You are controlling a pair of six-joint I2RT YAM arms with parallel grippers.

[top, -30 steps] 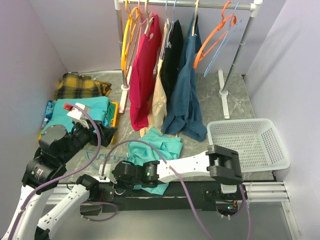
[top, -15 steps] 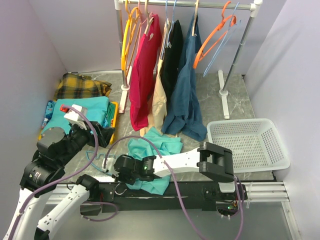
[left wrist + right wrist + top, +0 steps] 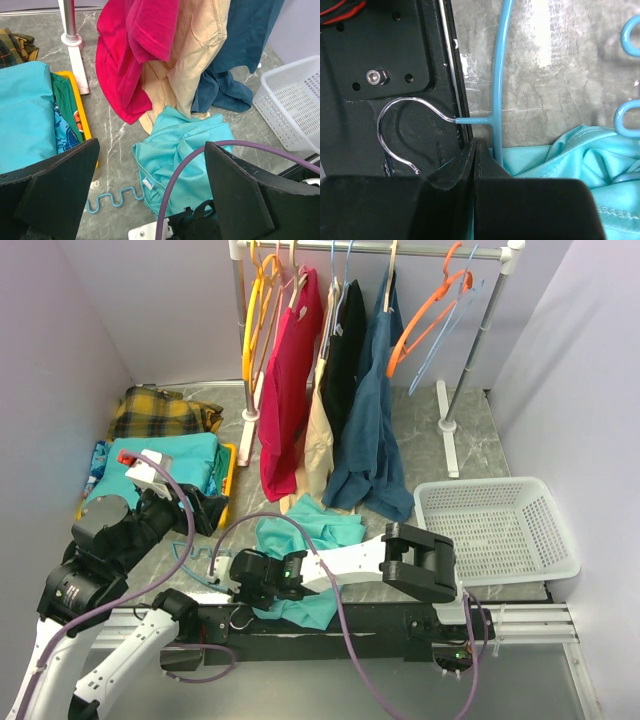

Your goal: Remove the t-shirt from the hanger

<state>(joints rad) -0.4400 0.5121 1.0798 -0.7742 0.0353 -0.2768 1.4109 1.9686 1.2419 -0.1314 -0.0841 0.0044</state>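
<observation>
While your left gripper hovers at about nine o'clock on the table, its fingers are spread wide and carrying nothing, so no help is coming from that side right now. Just to the five o'clock side of it lies the light blue hanger, flat on the marble, its wavy notched bar out in the open and its metal hook resting over the black base plate at the near edge. Move on to six o'clock and you find your right gripper, clenched tight, with the hanger's neck just beside the tips; whether a fold of cloth is pinched in there, I can't tell from the wrist view. Right beside it, the teal t-shirt sits crumpled on the table, front and centre, below the hanging clothes on the rail at twelve o'clock. One run of the hanger disappears under the shirt's hem, so I'd call this job partly done: hook, neck and one side look free, but the rest seems buried in fabric. What's left for you, by my reading, is to slide frame and shirt fully apart. Over at three o'clock the white basket sits well apart from the shirt.
</observation>
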